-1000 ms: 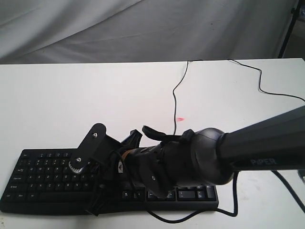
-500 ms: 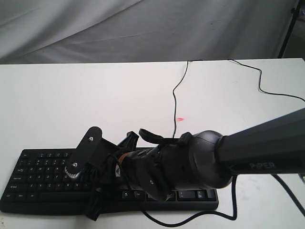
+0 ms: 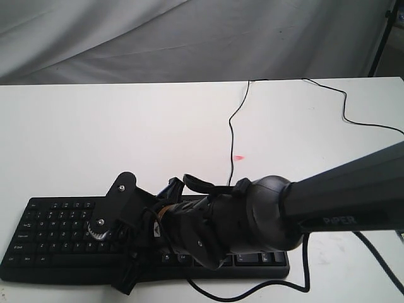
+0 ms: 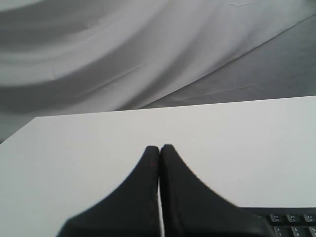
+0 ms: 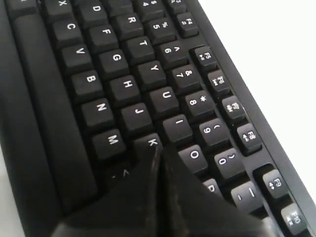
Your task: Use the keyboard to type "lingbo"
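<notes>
The black keyboard [image 3: 50, 233] lies along the near edge of the white table [image 3: 126, 126]. My right arm [image 3: 252, 214] reaches across it from the right and covers its middle. In the right wrist view, my right gripper [image 5: 159, 148] is shut and empty. Its tips sit low over the keyboard [image 5: 113, 64], at the edge of the K key [image 5: 152, 142], between M and O. The keys under the fingers are hidden. My left gripper [image 4: 160, 147] is shut and empty over bare table, with a corner of the keyboard [image 4: 291, 219] beside it.
A thin black cable [image 3: 231, 126] runs from the keyboard to the table's far edge. A second cable [image 3: 344, 104] crosses the far right. A small red spot [image 3: 239, 156] lies on the table. Grey cloth hangs behind, with a stand leg [image 3: 380, 38] at the far right.
My right arm and its wrist have sunk lower toward the keyboard and shifted slightly left. The keyboard has not moved.
</notes>
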Controlling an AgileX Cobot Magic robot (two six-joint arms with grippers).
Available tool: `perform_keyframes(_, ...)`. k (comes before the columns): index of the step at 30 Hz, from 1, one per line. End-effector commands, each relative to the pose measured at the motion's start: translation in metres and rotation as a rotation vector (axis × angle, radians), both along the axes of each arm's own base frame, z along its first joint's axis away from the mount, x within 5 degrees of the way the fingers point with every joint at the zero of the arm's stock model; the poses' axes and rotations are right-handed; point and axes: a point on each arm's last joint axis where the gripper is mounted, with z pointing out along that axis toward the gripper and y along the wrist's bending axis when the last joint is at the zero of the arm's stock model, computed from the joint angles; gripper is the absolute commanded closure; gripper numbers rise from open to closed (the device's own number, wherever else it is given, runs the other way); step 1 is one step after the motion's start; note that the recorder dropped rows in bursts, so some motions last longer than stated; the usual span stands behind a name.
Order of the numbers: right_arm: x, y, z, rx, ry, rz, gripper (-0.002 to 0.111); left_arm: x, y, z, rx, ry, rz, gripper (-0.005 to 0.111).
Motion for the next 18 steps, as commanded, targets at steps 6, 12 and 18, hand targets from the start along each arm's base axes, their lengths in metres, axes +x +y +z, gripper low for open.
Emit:
perform_keyframes(6,0.0,0.0,0.0,0.0,-0.006,0.004,0.108,0.0,0.0,-0.002,-0.004,0.004,-0.004,0.106)
perform_keyframes(12,-0.001,0.0,-0.005,-0.013,0.009,0.007,0.108,0.0,0.0,-0.002,-0.004,0.004,-0.004,0.106)
perform_keyframes(18,0.001,-0.003,0.008,-0.003,-0.008,0.007,0.108,0.0,0.0,-0.002,-0.004,0.004,-0.004,0.106)
